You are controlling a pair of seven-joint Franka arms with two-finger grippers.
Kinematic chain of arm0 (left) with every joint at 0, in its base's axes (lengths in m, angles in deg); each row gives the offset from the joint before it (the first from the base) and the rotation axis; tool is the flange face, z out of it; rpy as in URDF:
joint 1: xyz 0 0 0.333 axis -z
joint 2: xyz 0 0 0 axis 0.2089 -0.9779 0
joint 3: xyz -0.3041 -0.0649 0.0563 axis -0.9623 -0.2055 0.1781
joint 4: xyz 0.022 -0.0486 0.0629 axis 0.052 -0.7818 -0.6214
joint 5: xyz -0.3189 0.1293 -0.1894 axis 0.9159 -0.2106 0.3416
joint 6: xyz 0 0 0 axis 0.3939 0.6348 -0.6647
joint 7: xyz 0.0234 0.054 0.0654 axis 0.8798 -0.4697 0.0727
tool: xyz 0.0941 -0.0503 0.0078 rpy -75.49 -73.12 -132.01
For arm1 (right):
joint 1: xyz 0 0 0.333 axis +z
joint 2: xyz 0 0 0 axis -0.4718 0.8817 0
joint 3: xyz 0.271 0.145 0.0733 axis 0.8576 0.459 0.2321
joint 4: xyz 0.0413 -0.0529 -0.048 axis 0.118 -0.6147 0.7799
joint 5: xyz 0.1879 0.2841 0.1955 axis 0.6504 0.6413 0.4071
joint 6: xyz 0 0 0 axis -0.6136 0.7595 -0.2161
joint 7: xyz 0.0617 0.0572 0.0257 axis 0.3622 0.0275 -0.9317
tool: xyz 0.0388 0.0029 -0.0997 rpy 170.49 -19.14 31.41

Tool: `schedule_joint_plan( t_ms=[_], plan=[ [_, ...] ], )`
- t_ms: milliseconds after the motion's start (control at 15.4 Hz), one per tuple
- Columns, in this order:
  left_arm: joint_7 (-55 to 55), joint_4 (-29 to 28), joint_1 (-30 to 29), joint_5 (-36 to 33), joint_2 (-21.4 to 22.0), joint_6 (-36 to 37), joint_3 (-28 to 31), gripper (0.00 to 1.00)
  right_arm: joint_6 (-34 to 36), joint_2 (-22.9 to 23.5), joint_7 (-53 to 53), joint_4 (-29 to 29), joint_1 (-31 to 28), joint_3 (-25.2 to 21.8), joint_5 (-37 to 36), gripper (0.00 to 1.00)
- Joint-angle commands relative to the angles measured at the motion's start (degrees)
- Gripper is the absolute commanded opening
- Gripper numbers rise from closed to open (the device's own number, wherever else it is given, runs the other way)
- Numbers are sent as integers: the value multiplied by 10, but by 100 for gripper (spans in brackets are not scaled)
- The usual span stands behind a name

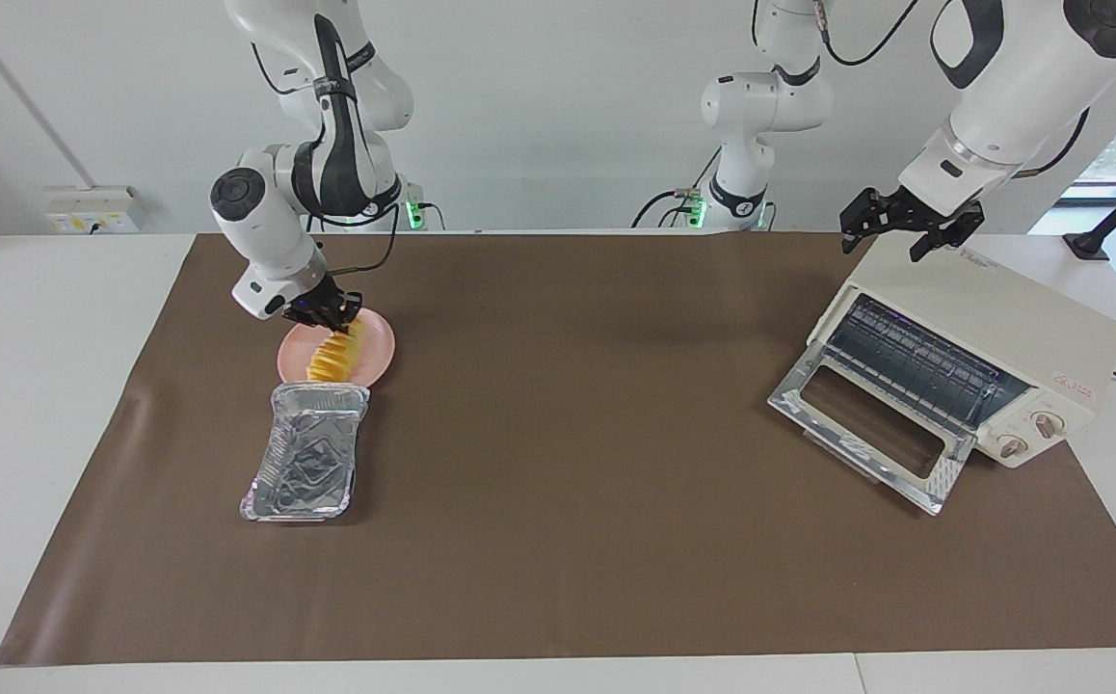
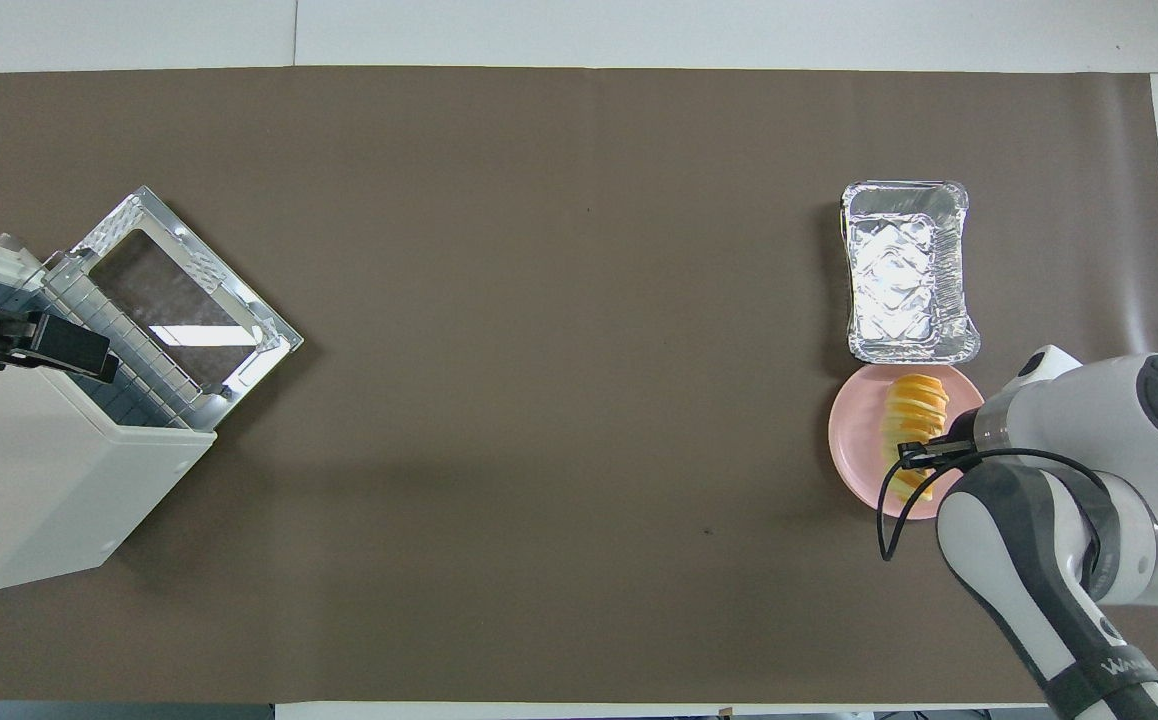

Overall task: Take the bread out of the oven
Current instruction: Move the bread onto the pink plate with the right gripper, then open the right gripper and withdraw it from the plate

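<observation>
Bread [image 1: 333,354] is out of the oven [image 1: 982,361] and hangs slanted in my right claw [image 1: 332,313], which is clamped on its upper end over the pink plate [image 1: 377,339]. Its lower end looks to be touching the plate, though from this angle I cannot be sure it bears weight yet. The plate sits at the right arm's end of the bench [image 1: 558,501], just nearer to me than the foil tray [image 1: 307,463], their edges close or touching.

My left claw [image 1: 908,226] waits wide open and empty above the oven's top, near its front edge. The oven door [image 1: 871,429] lies folded down, and the rack inside shows bare.

So the step in hand is the set-down, the last of the job as I judge it. Next I should lower until the loaf lies flat on the plate, then open and lift straight up, so that it neither rolls off the rim nor drags toward the tray.
</observation>
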Motion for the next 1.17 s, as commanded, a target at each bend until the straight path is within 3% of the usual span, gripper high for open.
schedule_joint_plan(
  t_ms=[0,65,130,195,325,585,846,1106],
  plan=[
    [1,2,-3,-9,6,10,-1,100,-8,0,-14,-6,-6,3,9,21],
    [1,3,-3,-9,6,10,-1,100,-7,0,-12,-6,-5,4,9,43],
    [1,2,-3,-9,6,10,-1,100,-6,0,1,-5,-1,3,9,82],
    [0,2,-3,-9,6,10,-1,100,-5,1,21,-3,2,3,9,100],
    [0,2,-3,-9,6,10,-1,100,9,5,29,12,6,4,9,100],
    [0,2,-3,-9,6,10,-1,100,127,17,50,134,6,3,9,100],
    [1,2,-3,-9,6,10,-2,100,199,7,65,246,-1,1,2,100],
    [1,2,-3,-9,6,11,-1,100,277,3,65,326,-12,0,1,100]
  ],
)
